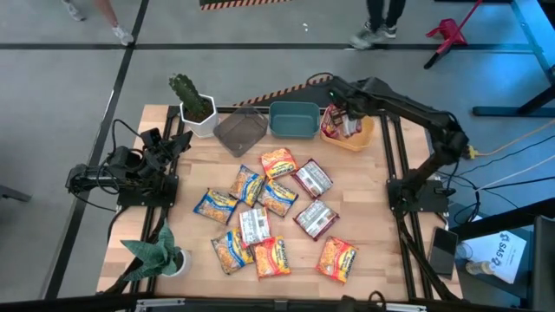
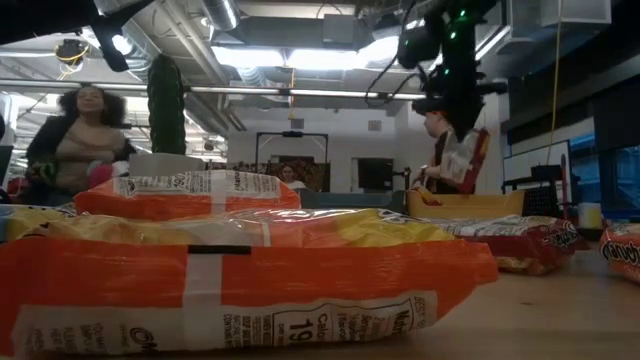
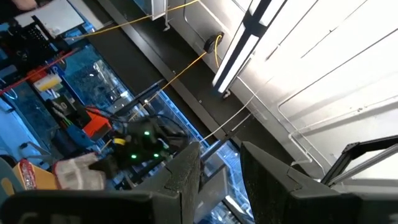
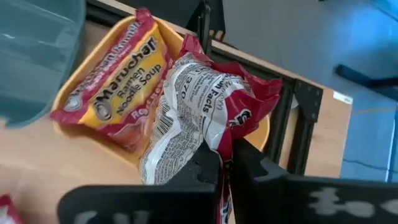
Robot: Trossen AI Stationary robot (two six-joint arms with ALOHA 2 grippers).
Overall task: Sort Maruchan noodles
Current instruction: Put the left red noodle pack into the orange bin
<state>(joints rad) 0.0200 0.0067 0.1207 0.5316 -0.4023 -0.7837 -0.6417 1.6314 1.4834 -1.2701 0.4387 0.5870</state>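
Note:
My right gripper [image 1: 340, 108] is over the yellow bin [image 1: 364, 137] at the table's far right, shut on a red-and-white Maruchan packet [image 4: 199, 106]. The packet hangs above the bin, and another red packet [image 4: 118, 81] lies in the bin. In the low view the gripper [image 2: 450, 100] holds this packet [image 2: 457, 155] above the bin [image 2: 480, 205]. Several more packets [image 1: 273, 212], orange, red, blue-and-yellow and silver-white, lie flat on the middle of the table. My left gripper [image 1: 178, 143] waits at the left edge, open and empty, pointing upward. My right gripper pinches the crumpled red end of the packet [image 4: 231, 127] between its two fingers. The fingers come from above, pointing down. The packet hangs below them, tilted, with its lower end still above the yellow bin and the other packet.
A teal bin [image 1: 293, 120] and a grey bin [image 1: 240, 130] stand left of the yellow one along the far edge. A cactus in a white pot [image 1: 195, 108] stands at the far left and a leafy plant [image 1: 160, 256] at the near left. People are beyond the table.

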